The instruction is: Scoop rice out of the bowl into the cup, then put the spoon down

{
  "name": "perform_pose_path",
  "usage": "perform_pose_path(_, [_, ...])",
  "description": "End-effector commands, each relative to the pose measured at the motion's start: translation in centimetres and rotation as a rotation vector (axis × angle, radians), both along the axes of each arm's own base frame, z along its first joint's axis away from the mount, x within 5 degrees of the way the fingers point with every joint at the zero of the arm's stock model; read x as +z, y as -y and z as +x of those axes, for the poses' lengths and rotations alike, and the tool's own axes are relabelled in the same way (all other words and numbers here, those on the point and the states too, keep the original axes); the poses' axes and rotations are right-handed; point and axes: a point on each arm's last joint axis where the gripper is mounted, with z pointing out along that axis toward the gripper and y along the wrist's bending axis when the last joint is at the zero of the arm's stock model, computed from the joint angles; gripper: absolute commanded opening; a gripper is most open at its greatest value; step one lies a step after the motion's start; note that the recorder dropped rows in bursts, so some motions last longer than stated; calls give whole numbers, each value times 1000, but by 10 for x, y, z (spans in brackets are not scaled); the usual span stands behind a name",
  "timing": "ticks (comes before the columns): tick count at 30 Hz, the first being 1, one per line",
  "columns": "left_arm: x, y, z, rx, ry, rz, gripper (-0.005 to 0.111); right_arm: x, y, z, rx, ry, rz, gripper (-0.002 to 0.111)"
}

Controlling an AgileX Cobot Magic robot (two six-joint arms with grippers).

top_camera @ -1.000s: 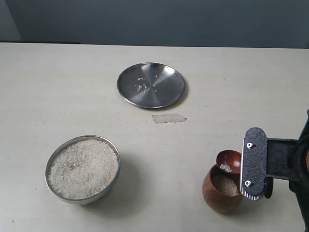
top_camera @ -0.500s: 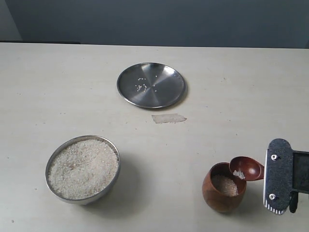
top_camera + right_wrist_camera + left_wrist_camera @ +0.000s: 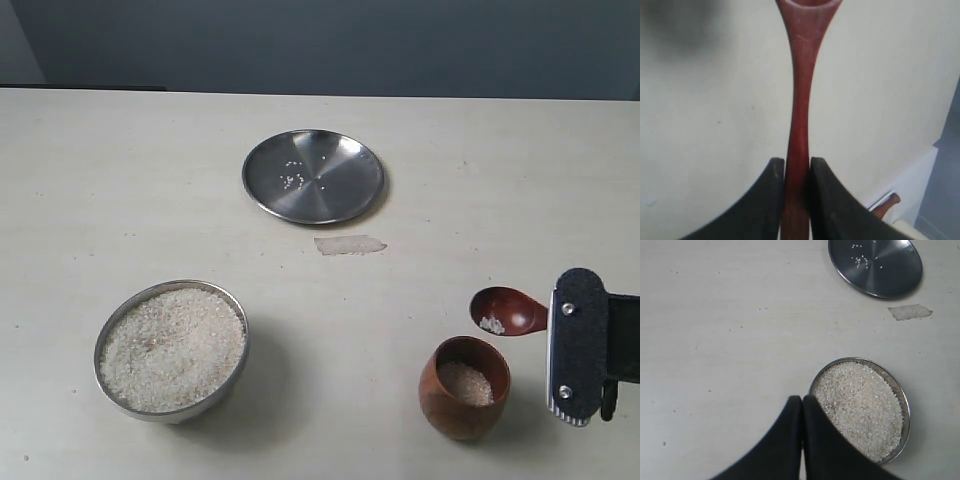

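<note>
Handle of the spoon [image 3: 507, 311] hidden behind right gripper [image 3: 578, 345]; plate [image 3: 875, 267] cropped at edge.

Spoon [image 3: 505, 311] now clear of cup [image 3: 464, 387], right claw [image 3: 796, 167] farther right.

Table [image 3: 120, 180]: pale cream top, matte, with faint specks and scuffs.

Four things rest on it.
- Steel bowl [image 3: 98, 352], near-left, round and deep, filled close to the rim with rice [image 3: 172, 345].
- Flat steel plate [image 3: 340, 180], toward the far middle, well apart from the bowl. A few loose grains [image 3: 291, 180] sit left of its centre.
- Pale translucent patch [image 3: 349, 244], ragged-edged, flat on the surface just in front of the plate. Cannot tell whether it is tape or residue.
- Wooden cup [image 3: 445, 410], near-right, reddish-brown, upright, well apart from the bowl, partly filled with rice.

Bowl and cup each cast a soft shadow on the tabletop.
</note>
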Motion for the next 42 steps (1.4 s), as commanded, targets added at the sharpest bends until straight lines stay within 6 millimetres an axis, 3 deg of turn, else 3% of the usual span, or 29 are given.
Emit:
perform_pose_path(1, [2, 0, 0, 3, 8, 4, 0, -2, -6, 1, 71, 36, -55, -1])
perform_pose_path(7, [2, 0, 0, 3, 8, 4, 0, -14, -6, 0, 109, 23, -157, -1])
perform_pose_path(24, [2, -1, 0, 4, 10, 4, 0, -19, -27, -6, 272, 91, -235, -1])
perform_pose_path(42, [2, -1, 0, 4, 10, 4, 0, -23, -33, 0, 248, 139, -257, -1])
